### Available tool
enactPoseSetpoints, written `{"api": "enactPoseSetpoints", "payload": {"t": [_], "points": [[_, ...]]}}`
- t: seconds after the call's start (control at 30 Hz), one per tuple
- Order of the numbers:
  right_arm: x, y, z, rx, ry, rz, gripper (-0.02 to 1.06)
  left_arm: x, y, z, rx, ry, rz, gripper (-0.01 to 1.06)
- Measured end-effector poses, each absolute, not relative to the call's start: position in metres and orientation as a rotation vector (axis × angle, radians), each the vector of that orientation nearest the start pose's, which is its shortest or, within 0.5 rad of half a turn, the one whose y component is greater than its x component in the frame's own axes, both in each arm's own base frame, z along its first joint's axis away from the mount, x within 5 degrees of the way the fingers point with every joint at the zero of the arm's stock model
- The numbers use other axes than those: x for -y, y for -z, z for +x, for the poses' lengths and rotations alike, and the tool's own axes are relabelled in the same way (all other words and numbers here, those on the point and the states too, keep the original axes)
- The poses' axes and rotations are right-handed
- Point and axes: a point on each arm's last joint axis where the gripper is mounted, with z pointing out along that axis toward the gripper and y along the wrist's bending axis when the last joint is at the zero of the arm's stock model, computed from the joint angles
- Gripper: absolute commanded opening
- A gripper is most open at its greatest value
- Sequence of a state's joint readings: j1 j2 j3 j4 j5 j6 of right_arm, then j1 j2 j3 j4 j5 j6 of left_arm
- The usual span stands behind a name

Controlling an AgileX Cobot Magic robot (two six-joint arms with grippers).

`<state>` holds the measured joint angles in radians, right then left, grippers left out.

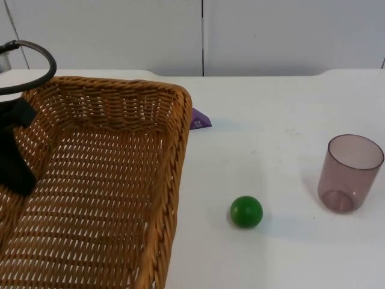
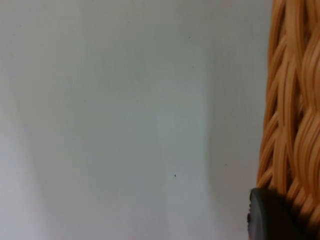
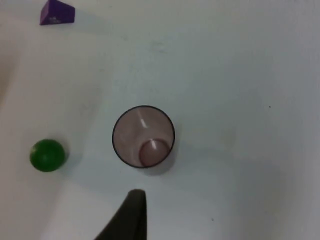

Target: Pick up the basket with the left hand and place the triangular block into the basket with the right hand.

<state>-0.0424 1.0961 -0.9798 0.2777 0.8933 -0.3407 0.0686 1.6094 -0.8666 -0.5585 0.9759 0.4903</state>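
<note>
You have the wicker basket [image 1: 108, 180] taking up the left side of the top view, its woven floor bare and its right rim running down toward the near edge. The left gripper [image 1: 15, 162] sits at the basket's left wall, a black shape lying over the weave there; in the left wrist view a black fingertip [image 2: 272, 215] lies right against the braided rim [image 2: 292, 110], with the white table [image 2: 125, 120] beyond it. You cannot tell from these pictures whether that claw is clamped on the rim or merely resting against it. The triangular block [image 1: 200, 119], purple, lies on the table just beyond the basket's far right corner, partly hidden by the rim in the top view; in the right wrist view you see it [image 3: 57, 12] standing free on the white surface. A green ball [image 1: 246, 211] rests on the table to the right of the basket, apart from it, and a translucent purple-tinted cup [image 1: 351, 173] stands upright further right, well apart from the ball. The right gripper hangs above the cup [image 3: 143, 136], looking down into its open mouth, with the ball [image 3: 47, 155] off to 1 side and 1 dark fingertip [image 3: 131, 215] at the frame's edge; whether its claw is apart or together cannot be told.
</note>
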Motion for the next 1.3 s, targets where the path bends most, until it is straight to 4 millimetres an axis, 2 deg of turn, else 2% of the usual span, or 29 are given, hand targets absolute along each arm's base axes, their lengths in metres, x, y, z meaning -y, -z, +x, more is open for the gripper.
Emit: {"api": "enactPoseSetpoints", "payload": {"t": [0.07,0.2,0.23,0.3,0.4,0.43,0.6,0.63,0.77,0.8,0.83,0.87,1.0,1.03,1.07,1.23,1.3], "points": [[-0.011,-0.338,0.219,-2.442,-0.187,-0.249,1.03,0.022,-0.187,0.265,-2.994,0.686,0.133,0.0],[-0.032,-0.344,0.263,-2.444,-0.211,-0.418,1.01,0.022,-0.186,0.265,-2.996,0.686,0.133,0.0],[-0.032,-0.344,0.263,-2.444,-0.211,-0.418,1.01,0.022,-0.186,0.265,-2.996,0.686,0.133,0.0],[-0.053,-0.347,0.285,-2.429,-0.2,-0.561,1.01,0.022,-0.186,0.265,-2.998,0.687,0.125,0.0],[-0.088,-0.337,0.326,-2.422,-0.18,-0.787,1.01,0.022,-0.186,0.265,-3.001,0.688,0.106,0.0],[-0.088,-0.337,0.326,-2.422,-0.18,-0.787,1.01,0.022,-0.186,0.265,-3.001,0.688,0.106,0.0],[-0.147,-0.308,0.391,-2.353,-0.158,-1.129,1.01,0.022,-0.186,0.265,-3.006,0.69,0.076,0.0],[-0.147,-0.308,0.391,-2.353,-0.158,-1.129,1.01,0.022,-0.186,0.265,-3.006,0.69,0.076,0.0],[-0.183,-0.275,0.438,-2.264,-0.138,-1.311,1.01,0.022,-0.186,0.265,-3.008,0.69,0.051,0.0],[-0.191,-0.26,0.451,-2.249,-0.134,-1.358,1.01,0.022,-0.186,0.265,-3.01,0.69,0.04,0.0],[-0.191,-0.26,0.451,-2.249,-0.134,-1.358,1.01,0.022,-0.186,0.265,-3.01,0.69,0.04,0.0],[-0.195,-0.256,0.46,-2.222,-0.125,-1.388,1.01,0.022,-0.186,0.265,-3.011,0.691,0.036,0.0],[-0.212,-0.214,0.491,-2.174,-0.115,-1.506,1.01,0.022,-0.186,0.265,-3.012,0.691,0.025,0.0],[-0.216,-0.199,0.496,-2.171,-0.115,-1.534,1.01,0.022,-0.186,0.265,-3.011,0.69,0.024,0.0],[-0.216,-0.199,0.496,-2.171,-0.115,-1.534,1.01,0.022,-0.186,0.265,-3.011,0.69,0.024,0.0],[-0.237,-0.145,0.506,-2.101,-0.111,-1.684,1.0,0.022,-0.186,0.265,-3.012,0.69,0.018,0.0],[-0.241,-0.138,0.506,-2.082,-0.107,-1.704,1.0,0.022,-0.186,0.265,-3.013,0.691,0.014,0.0]]}}
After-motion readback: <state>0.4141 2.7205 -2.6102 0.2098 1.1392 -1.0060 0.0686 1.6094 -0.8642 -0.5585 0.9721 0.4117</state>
